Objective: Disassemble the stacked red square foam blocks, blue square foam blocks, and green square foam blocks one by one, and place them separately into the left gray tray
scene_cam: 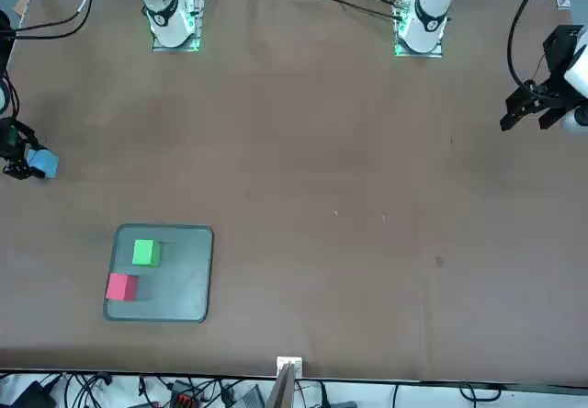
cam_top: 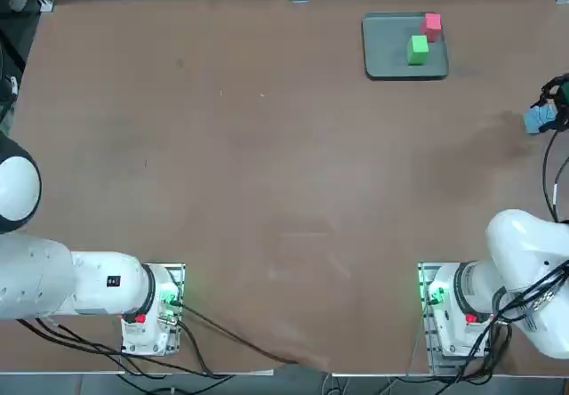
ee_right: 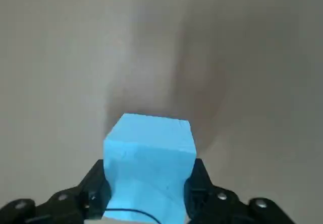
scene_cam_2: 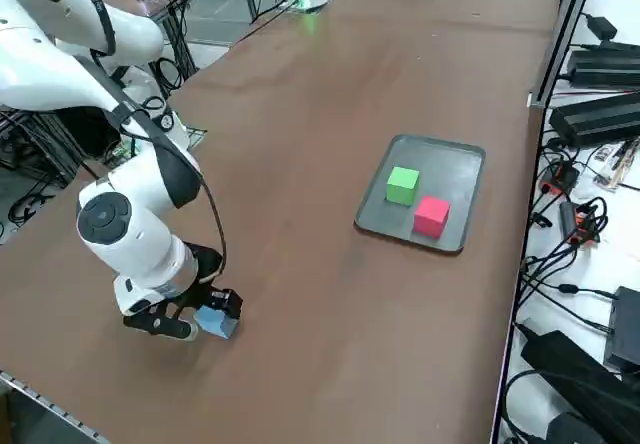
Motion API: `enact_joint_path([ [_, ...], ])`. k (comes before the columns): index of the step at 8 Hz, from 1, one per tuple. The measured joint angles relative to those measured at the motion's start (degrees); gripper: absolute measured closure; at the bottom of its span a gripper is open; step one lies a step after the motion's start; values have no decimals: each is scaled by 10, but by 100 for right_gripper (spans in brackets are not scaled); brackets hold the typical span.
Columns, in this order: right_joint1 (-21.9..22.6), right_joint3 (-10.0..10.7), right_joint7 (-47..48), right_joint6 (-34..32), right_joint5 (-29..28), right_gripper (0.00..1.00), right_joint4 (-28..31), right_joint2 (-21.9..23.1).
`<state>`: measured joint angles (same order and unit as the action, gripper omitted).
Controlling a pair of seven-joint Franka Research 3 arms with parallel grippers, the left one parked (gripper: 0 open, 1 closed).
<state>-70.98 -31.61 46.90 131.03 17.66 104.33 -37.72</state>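
Blue cube [ee_right: 150, 166] clamped in the right tool [ee_right: 149, 188], off the tray at its four o'clock, seen from overhead. Green [cam_top: 418, 50] and red [cam_top: 431, 27] cubes sit in the gray tray [cam_top: 387, 52] (last transfer, I judge). Next: carry toward ten o'clock, lower, release apart.

The tray [cam_top: 382, 48] has free room along its left side; the red block [cam_top: 431, 25] and green block [cam_top: 418, 50] obstruct its right side, with a narrow gap between them. Between the tray and the tool [cam_top: 540, 117] by the right edge, the tabletop [cam_top: 267, 164] offers an open path.
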Motion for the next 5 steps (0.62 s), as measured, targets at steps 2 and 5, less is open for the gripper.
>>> enact_joint_path([
  [2,-5,-53,-78,-90,1,31,-21,23],
  [5,-1,-225,-200,-205,-1,31,-59,66],
])
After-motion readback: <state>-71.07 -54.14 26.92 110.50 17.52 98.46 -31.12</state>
